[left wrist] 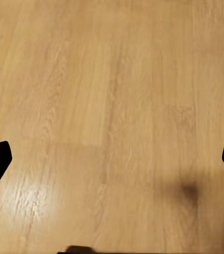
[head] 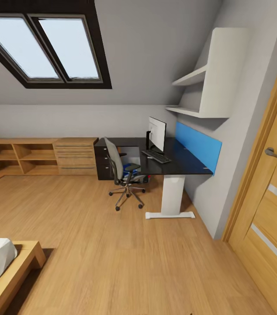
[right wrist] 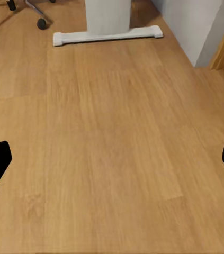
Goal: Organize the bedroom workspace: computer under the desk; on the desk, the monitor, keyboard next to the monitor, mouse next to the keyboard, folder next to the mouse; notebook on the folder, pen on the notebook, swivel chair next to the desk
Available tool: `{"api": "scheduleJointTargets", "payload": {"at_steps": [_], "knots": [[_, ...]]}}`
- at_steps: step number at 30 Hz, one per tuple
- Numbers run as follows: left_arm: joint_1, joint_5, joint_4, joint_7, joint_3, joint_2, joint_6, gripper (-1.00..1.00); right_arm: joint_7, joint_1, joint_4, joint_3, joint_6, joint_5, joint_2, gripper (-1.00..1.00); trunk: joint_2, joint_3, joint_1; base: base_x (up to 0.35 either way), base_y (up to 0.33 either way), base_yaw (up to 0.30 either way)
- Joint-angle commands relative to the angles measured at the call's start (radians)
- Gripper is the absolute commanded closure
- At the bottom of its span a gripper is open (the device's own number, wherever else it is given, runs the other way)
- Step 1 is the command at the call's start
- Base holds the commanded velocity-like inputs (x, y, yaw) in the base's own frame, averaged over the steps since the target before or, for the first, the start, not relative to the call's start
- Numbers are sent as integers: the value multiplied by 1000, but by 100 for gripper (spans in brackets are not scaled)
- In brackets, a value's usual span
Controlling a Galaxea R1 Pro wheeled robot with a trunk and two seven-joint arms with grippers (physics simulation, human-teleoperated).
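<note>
Two dark fingertips sit far apart at the edges of each wrist view, so the left gripper (left wrist: 112, 159) and right gripper (right wrist: 112, 159) both hang with jaws wide open and empty over the light wood floor (head: 112, 253). Across the bedroom, the black-topped desk (head: 180, 164) carries the monitor (head: 157, 133) with the keyboard (head: 156, 156) just in front of it. The swivel chair (head: 120, 170) stands beside the desk with the blue folder (head: 132, 167) on its seat.
</note>
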Motion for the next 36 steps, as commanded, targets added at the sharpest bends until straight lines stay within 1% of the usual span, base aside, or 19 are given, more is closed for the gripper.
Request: {"api": "scheduleJointTargets", "payload": {"at_steps": [1,3,4,5,6,8,9,11,12,14,17,18,19,20,36], "knots": [[0,15,-12,-1,13,0,-10,-100,-4,-10,-11,-16,-22,-17,2,-100,-1,-1,0,0,0,0],[0,22,-21,-2,28,1,-30,-100,-7,-16,-11,-26,-39,-30,4,-100,-1,-1,0,0,0,0],[0,27,-23,-2,40,2,-63,-100,-10,-20,0,-31,-51,-39,7,-100,-1,-1,0,0,0,0],[0,29,-21,-2,44,2,-82,-100,-10,-21,11,-33,-56,-41,8,-100,-1,-1,0,0,0,0],[0,31,-14,-2,50,2,-127,-100,-11,-23,38,-35,-65,-45,9,-100,-1,-1,0,0,0,0],[0,33,-5,-2,53,2,-176,-100,-10,-24,67,-37,-70,-46,9,-100,-1,-1,0,0,0,0],[0,33,9,-3,56,1,-220,-100,-9,-25,87,-37,-76,-47,9,-100,-1,-1,0,0,0,0],[0,34,37,-3,58,2,-266,-100,-9,-26,103,-38,-87,-47,7,-100,-1,-1,0,39,0,0],[0,33,71,-4,59,0,-296,-100,-8,-26,114,-38,-98,-47,4,-100,-1,-1,0,220,0,0],[0,31,92,-5,59,-2,-312,-100,-7,-27,124,-35,-104,-43,5,-100,-1,-1,0,280,0,0],[0,30,98,-5,59,-2,-315,-100,-6,-27,127,-25,-105,-25,5,-100,-1,-1,0,315,0,0],[0,31,99,-4,60,0,-316,-100,-6,-27,128,-21,-106,-9,5,-100,-1,-1,0,325,0,0],[0,33,101,-1,63,7,-317,-100,-6,-27,131,-18,-106,49,4,-100,-1,-1,0,330,79,0],[0,33,102,-1,64,8,-317,-100,-6,-27,132,-18,-106,57,4,-100,-1,-1,0,330,93,0],[0,33,102,1,65,9,-317,-100,-6,-27,133,-18,-106,62,4,-100,-1,-1,0,330,113,0]]}}
